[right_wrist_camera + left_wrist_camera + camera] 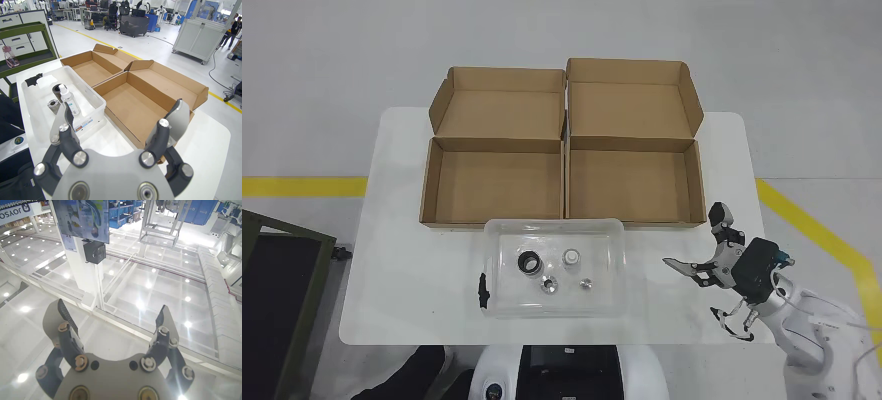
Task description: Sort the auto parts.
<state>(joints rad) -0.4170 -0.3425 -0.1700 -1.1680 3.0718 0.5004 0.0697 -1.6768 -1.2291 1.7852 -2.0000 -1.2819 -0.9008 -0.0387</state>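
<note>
- The right pincer [122, 108] hangs released above the right front part of the white table [407, 290], its jaws spread wide with nothing between them.
- The left pincer [112, 305] is released too, jaws well apart and empty; it points up at a ceiling with lamps.
- A clear plastic bin [98, 102] stands at the front middle of the table and holds the auto parts.
- Inside the bin a black ring-shaped cylinder [530, 263] stands on the left side, next to a small white spray bottle [571, 258], which is upright.
- A grey metal cylinder with a hole in its top [550, 285] stands nearer the front edge, and a smaller metal piece [584, 283] lies just right of it.
- A scrap of black tape [33, 80] with a white label clings to the bin's left rim.
- Two open cardboard boxes sit side by side behind the bin, touching each other: the left box [492, 185] and the right box [627, 185], lids folded back, nothing lying in either.
- The bin's back wall stands just in front of both boxes.
</note>
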